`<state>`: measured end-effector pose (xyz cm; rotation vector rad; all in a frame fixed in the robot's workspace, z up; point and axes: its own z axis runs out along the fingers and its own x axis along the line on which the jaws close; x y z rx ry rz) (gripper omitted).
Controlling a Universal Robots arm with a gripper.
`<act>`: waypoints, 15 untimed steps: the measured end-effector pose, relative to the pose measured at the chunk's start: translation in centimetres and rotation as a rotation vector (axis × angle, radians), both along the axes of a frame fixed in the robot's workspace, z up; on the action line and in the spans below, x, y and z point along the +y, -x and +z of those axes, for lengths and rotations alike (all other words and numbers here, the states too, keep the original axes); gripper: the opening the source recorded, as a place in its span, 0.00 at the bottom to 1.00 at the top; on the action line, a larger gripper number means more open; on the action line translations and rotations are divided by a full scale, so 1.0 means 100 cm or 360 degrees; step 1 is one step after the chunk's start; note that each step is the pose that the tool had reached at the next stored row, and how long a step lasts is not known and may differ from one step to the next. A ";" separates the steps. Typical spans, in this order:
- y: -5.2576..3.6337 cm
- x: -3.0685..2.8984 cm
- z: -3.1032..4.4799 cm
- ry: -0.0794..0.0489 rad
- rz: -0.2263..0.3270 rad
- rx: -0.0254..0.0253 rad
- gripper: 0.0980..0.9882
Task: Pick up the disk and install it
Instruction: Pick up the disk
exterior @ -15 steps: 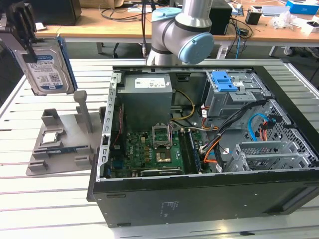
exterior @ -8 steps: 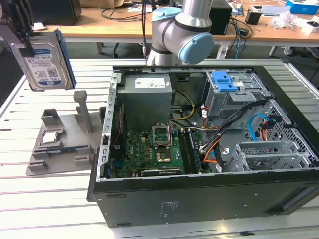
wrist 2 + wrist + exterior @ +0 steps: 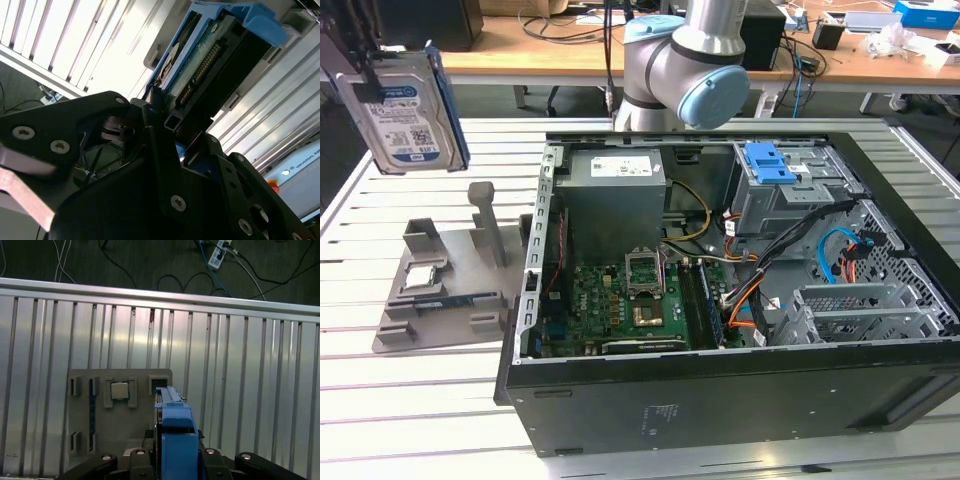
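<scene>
disk (image 3: 405, 110) above holder (image 3: 440, 300) | holder at exterior view's left of case (image 3: 720, 410) | both on table (image 3: 380, 420)

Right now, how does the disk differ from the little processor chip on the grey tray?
The disk hangs near upright above the table; the processor chip lies flat in a recess of the grey tray. The disk is larger, rectangular and blue-framed; the chip is small, square and bare. Both have silver faces.
</scene>
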<state>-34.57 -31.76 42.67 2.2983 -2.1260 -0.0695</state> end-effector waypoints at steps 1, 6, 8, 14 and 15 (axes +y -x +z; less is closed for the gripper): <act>0.0000 0.0000 0.0012 0.0000 0.0000 0.00000 0.30; 0.0000 0.0002 0.0119 0.0000 0.0000 0.00002 0.30; 0.0000 0.0003 0.0158 0.0000 0.0000 -0.00001 0.30; 0.0000 0.0003 0.0268 0.0000 0.0000 -0.00001 0.30; 0.0000 0.0004 0.0280 0.0000 0.0000 0.00000 0.30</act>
